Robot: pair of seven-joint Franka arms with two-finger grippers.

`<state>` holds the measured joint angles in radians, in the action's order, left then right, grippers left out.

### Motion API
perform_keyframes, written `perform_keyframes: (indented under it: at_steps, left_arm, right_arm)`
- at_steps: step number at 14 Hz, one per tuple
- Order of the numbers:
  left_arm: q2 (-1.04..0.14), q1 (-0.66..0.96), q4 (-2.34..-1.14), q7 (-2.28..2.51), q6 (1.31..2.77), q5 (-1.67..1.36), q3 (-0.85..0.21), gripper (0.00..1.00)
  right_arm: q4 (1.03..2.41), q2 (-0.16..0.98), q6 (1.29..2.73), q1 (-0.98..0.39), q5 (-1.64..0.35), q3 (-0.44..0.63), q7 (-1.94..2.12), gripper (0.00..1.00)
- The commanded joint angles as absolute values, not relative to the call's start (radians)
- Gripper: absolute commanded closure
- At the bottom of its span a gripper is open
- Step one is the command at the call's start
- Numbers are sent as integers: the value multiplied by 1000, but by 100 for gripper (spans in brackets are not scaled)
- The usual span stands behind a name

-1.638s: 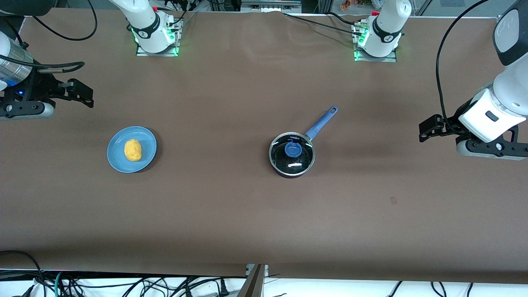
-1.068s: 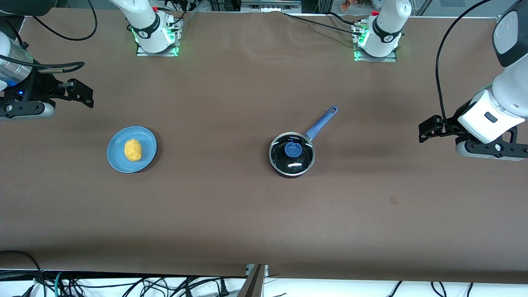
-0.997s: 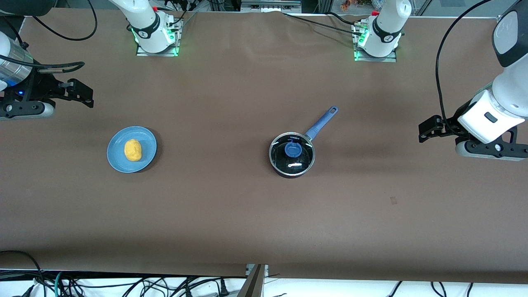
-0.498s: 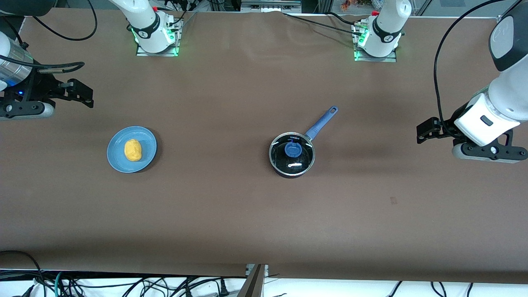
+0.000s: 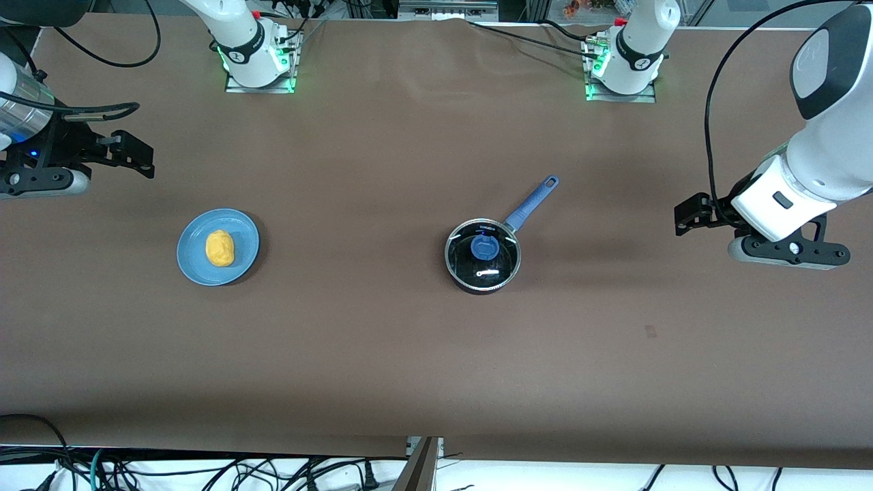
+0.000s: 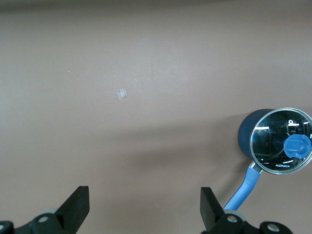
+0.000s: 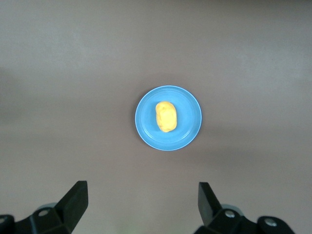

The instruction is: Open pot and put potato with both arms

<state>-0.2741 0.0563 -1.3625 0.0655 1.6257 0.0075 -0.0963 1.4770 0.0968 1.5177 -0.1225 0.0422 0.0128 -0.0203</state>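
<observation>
Pot (image 5: 482, 255): mid-table, lid on. Potato (image 5: 219, 248): on blue plate (image 5: 247, 239), toward right arm's end. Left gripper (image 5: 687, 217), right gripper (image 5: 136, 154): fingers apart, empty, over bare table. Risk: small lid knob (image 5: 483, 247) may slip from an off-centre pinch.

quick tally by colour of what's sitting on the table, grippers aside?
Blue: 1, the plate
Yellow-orange: 1, the potato lying on that plate
Black with blue handle: 1, the pot, its glass lid on
Total: 3
</observation>
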Motion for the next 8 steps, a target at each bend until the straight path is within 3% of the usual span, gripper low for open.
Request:
perform_keyframes:
  at_steps: [1,8]
  left_arm:
    - [-272,57,-1368,74,1615,25,-100,0]
    - [-271,55,-1374,72,1617,25,-100,0]
  right_arm:
    - [1463,101,1511,-109,37,2,-25,0]
    - [1463,101,1511,-109,38,2,-25,0]
